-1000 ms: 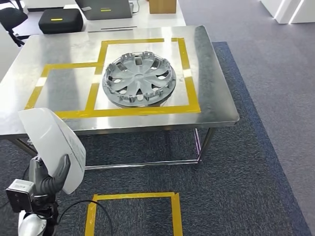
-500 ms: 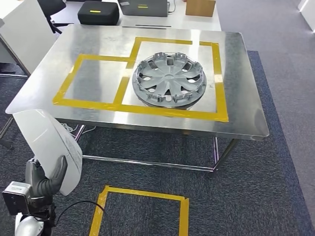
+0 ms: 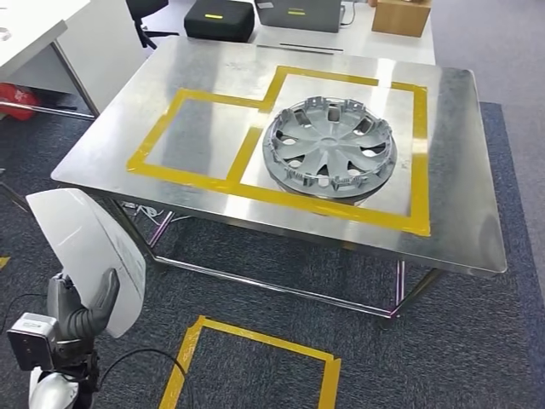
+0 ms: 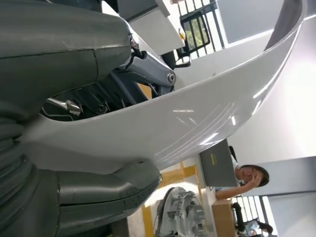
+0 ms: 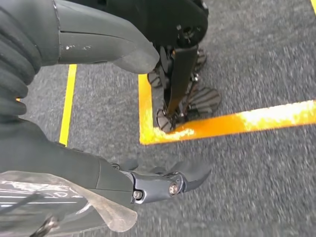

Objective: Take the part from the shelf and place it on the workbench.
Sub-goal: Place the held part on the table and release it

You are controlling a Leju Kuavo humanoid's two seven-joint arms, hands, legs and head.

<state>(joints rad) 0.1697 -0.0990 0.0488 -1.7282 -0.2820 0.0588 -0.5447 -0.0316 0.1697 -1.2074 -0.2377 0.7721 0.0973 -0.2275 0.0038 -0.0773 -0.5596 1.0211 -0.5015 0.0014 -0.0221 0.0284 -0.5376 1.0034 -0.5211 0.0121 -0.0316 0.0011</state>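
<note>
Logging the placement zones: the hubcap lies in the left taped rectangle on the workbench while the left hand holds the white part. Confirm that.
Wrong rectangle. In the head view the hubcap lies in the right taped rectangle on the workbench; the left one is bare. The left hand does hold the white part.

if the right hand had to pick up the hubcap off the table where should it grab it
Judging by its pose, the outer rim. The hubcap lies flat on the workbench inside the right-hand taped box, so come from the near side and pinch the raised near edge, fingers through a spoke opening.
</note>
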